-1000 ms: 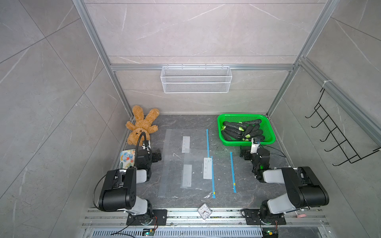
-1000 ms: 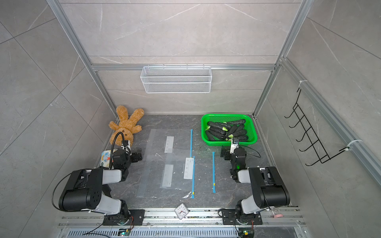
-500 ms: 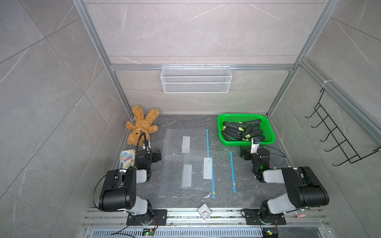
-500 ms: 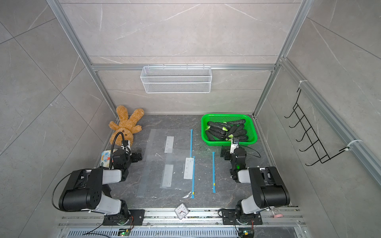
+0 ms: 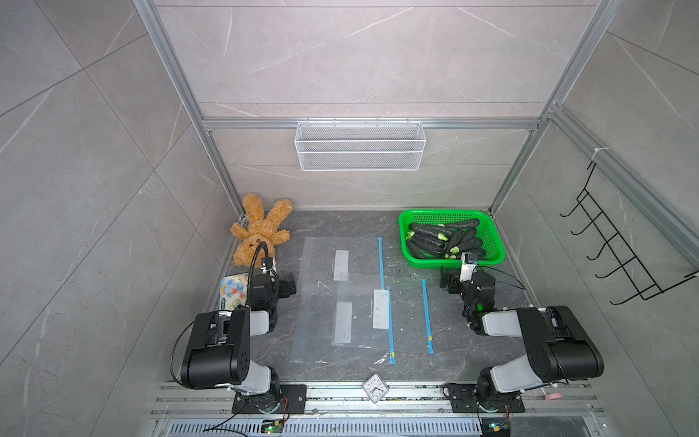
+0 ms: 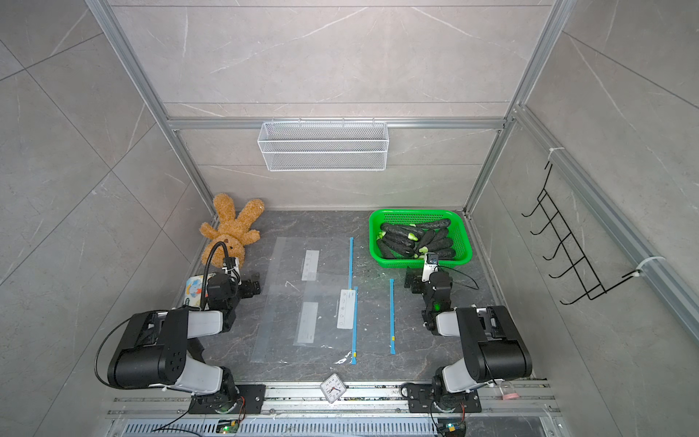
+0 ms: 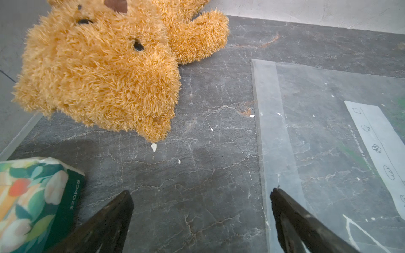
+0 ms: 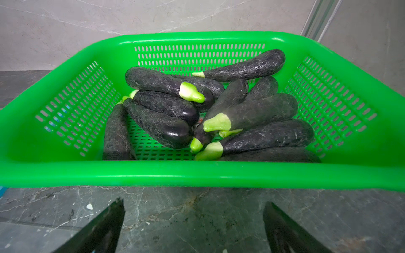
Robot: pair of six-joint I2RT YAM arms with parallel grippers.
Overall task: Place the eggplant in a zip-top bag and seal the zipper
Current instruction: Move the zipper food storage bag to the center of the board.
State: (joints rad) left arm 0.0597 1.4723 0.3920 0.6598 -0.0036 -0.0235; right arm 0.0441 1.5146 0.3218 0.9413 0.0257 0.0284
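Observation:
Several dark eggplants point(image 5: 442, 238) point(image 6: 416, 236) point(image 8: 166, 129) with pale green stems lie piled in a green basket point(image 5: 403, 234) point(image 6: 372, 234) point(image 8: 197, 175) at the back right. Clear zip-top bags point(image 5: 321, 314) point(image 6: 287, 321) point(image 7: 328, 142) with blue zipper strips point(image 5: 381, 261) lie flat and overlapping mid-table. My left gripper point(image 5: 285, 289) point(image 6: 251, 287) point(image 7: 200, 192) rests low at the bags' left edge, open and empty. Just in front of the basket's near rim sits my right gripper point(image 5: 448, 280) point(image 6: 412, 282) point(image 8: 194, 202), open with only bare table between its fingers.
A brown teddy bear point(image 5: 261, 230) point(image 7: 98, 76) lies at the back left, with a tissue pack point(image 5: 233, 291) point(image 7: 32, 201) beside the left arm. A small clock point(image 5: 375, 388) sits on the front rail. A wire basket point(image 5: 359, 151) hangs on the back wall and a hook rack point(image 5: 620, 257) on the right wall.

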